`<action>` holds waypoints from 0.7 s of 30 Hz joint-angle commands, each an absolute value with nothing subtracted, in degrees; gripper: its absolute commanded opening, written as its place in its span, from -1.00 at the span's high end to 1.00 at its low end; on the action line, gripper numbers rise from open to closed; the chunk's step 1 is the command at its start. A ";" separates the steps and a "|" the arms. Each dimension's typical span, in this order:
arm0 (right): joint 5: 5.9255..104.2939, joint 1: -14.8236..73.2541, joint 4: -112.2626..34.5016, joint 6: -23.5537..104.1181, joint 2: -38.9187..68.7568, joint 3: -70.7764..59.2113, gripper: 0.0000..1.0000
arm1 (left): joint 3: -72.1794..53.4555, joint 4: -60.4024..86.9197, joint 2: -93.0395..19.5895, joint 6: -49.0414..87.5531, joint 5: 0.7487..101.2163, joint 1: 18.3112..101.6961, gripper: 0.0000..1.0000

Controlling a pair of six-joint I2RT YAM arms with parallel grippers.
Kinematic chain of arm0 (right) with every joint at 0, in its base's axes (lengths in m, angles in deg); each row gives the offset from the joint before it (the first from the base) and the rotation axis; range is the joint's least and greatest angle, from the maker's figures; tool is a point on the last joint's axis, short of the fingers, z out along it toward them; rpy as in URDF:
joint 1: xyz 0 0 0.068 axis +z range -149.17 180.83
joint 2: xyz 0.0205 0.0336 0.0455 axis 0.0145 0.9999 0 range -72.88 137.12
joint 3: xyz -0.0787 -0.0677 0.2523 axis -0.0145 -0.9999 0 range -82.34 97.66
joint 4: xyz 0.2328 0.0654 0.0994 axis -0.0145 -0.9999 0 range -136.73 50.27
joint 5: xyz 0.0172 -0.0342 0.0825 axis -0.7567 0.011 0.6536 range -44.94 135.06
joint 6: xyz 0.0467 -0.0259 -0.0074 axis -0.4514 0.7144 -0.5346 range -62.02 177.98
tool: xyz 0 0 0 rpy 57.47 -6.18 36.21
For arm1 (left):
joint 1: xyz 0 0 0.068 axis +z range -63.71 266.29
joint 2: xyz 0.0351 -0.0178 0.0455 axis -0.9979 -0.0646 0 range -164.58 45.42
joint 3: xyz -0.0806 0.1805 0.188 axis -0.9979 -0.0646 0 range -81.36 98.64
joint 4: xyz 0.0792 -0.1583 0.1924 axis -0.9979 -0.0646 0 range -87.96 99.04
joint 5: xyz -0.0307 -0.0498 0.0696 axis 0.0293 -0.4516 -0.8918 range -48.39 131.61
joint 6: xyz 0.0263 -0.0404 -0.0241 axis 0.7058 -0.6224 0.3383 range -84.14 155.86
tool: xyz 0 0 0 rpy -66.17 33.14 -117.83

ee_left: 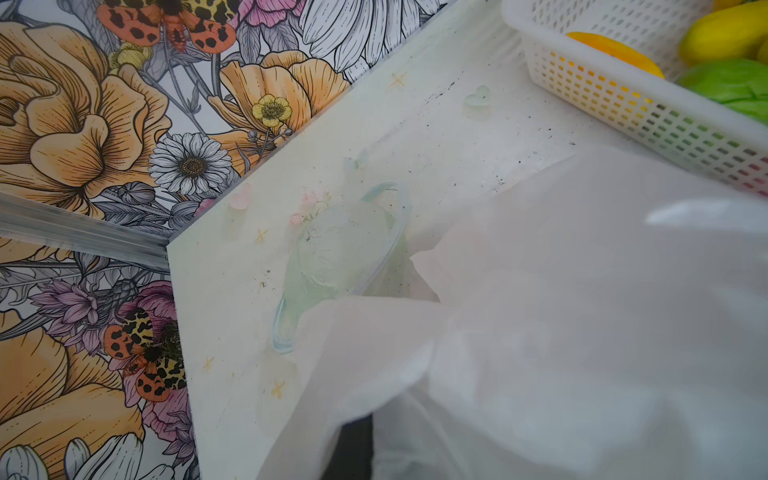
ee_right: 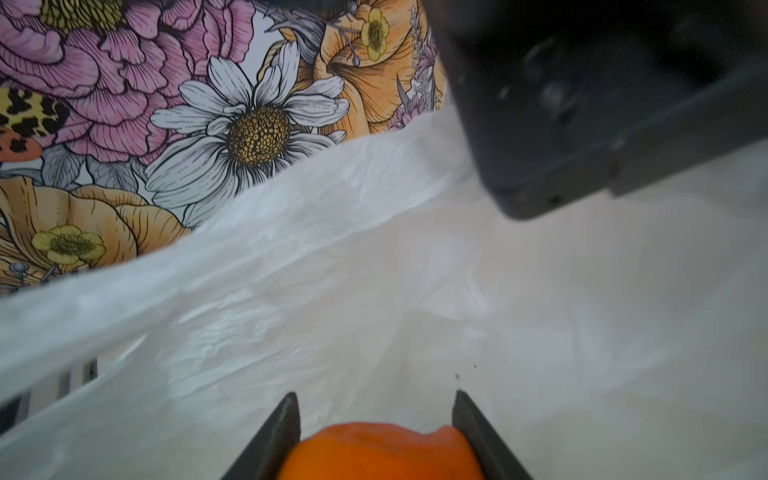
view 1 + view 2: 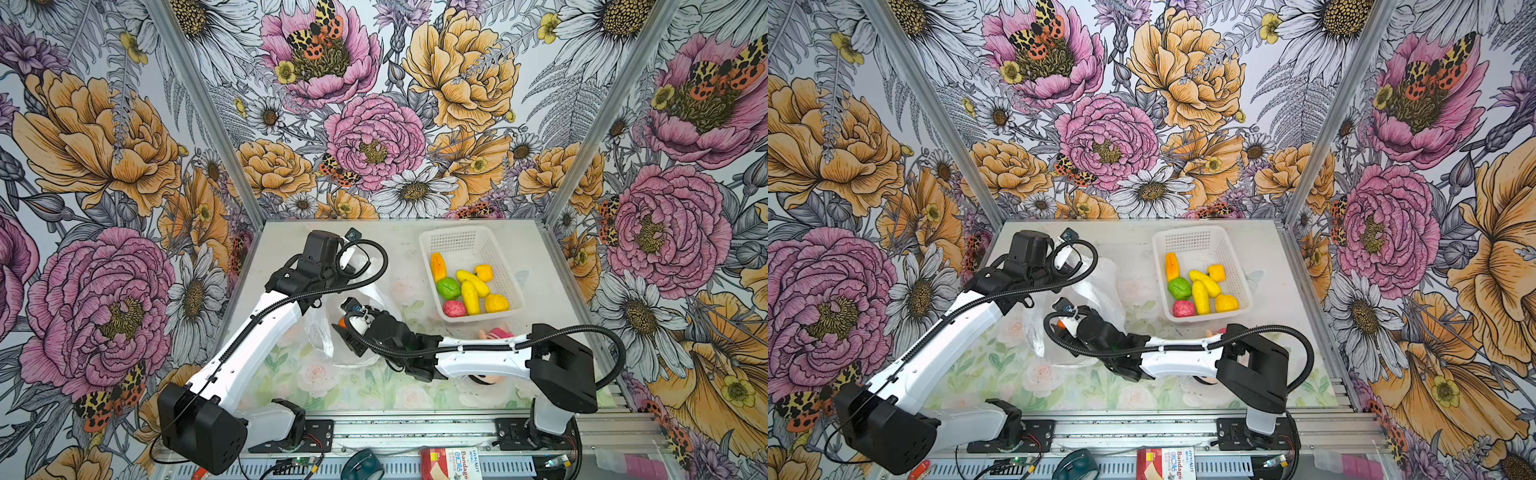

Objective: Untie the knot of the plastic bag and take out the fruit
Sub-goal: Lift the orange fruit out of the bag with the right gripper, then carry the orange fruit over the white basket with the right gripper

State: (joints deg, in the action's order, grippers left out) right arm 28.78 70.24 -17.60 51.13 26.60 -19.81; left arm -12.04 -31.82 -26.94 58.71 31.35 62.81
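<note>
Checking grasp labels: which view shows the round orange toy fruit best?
Right wrist view: the round orange toy fruit is gripped in the right tool, thin white plastic bag behind. Both top views show only an orange sliver; the left wrist view shows none.

A robot test booth in a lab: aluminium frame posts [image 3: 199, 108] hold printed floral panels [image 3: 83, 137] around three sides of a small table [image 3: 374, 390]. The left arm [image 3: 249, 332] and right arm [image 3: 482, 361] are bolted to a slotted rail [image 3: 415, 430] along its near edge, with a bare circuit board [image 3: 297, 460] just below.
</note>
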 commanded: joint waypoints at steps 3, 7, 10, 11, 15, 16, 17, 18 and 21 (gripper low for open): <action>30.69 70.48 -19.03 47.57 19.59 -23.72 0.59 | -10.75 -31.08 -28.56 58.54 30.61 62.68 1.00; 31.20 70.61 -19.39 45.75 7.63 -29.97 0.58 | -7.17 -31.06 -31.91 56.76 31.51 65.12 1.00; 28.91 69.90 -19.86 45.16 -2.45 -35.92 0.57 | -2.20 -30.91 -34.71 54.50 31.24 67.14 1.00; 27.84 69.40 -20.69 45.01 -6.36 -37.78 0.57 | -0.41 -30.73 -35.56 53.87 31.24 67.62 1.00; 23.76 64.46 -25.31 43.66 -18.31 -43.74 0.56 | 6.88 -30.06 -39.58 53.09 30.75 67.49 1.00; 23.51 62.06 -26.64 42.74 -21.36 -45.25 0.56 | 8.92 -30.03 -40.92 53.09 30.71 67.64 1.00; 23.46 59.65 -27.70 41.81 -23.24 -46.36 0.56 | 10.37 -30.07 -42.07 53.22 30.63 67.82 1.00; 23.57 56.71 -28.83 40.85 -25.28 -47.62 0.56 | 11.95 -30.07 -43.26 53.43 30.26 68.25 1.00; 24.51 48.93 -33.55 38.85 -28.08 -48.68 0.54 | 14.66 -30.06 -45.98 53.66 30.01 69.67 1.00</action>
